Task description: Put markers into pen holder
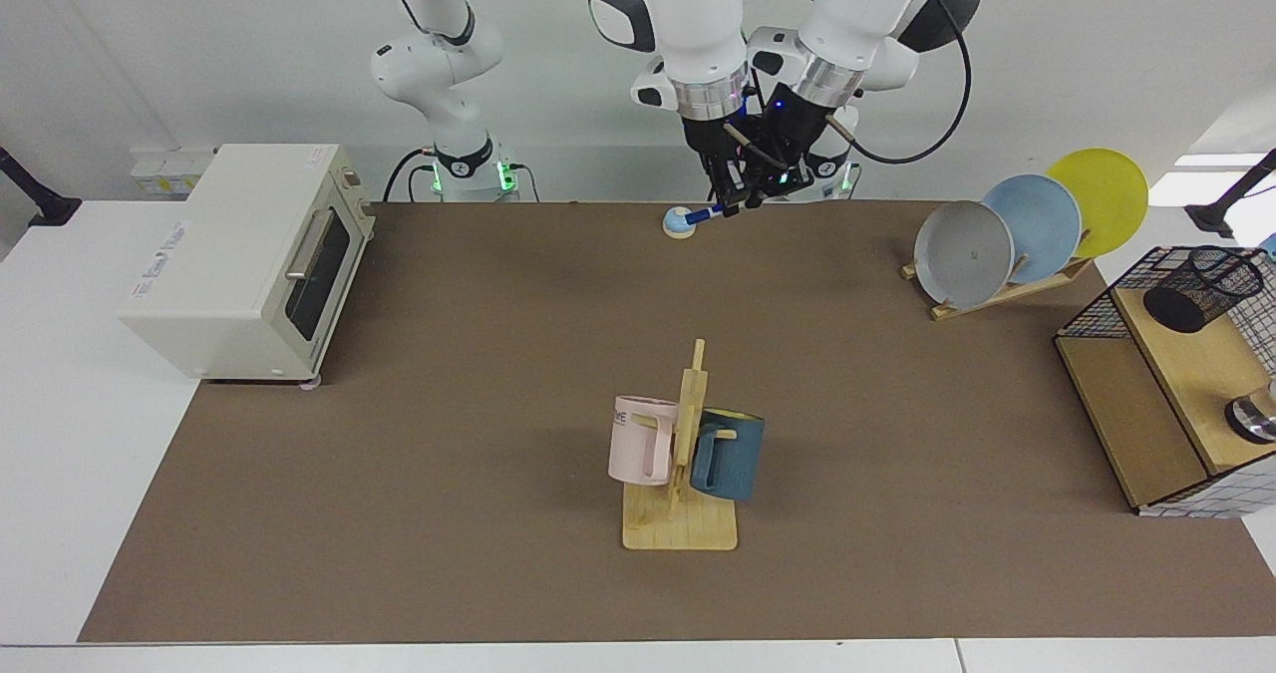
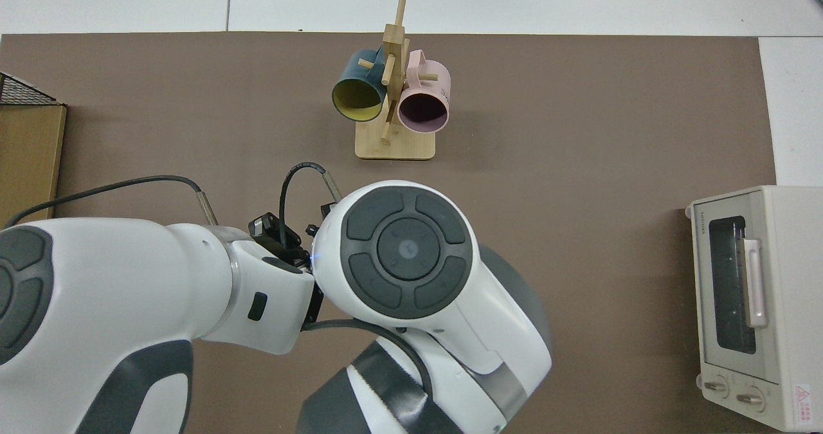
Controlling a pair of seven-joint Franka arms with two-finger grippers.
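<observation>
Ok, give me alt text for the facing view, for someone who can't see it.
Both grippers, right and left, meet at the table's far edge around a blue-capped marker. The mesh pen holder stands upright on a wire-framed wooden shelf at the view's right.
</observation>
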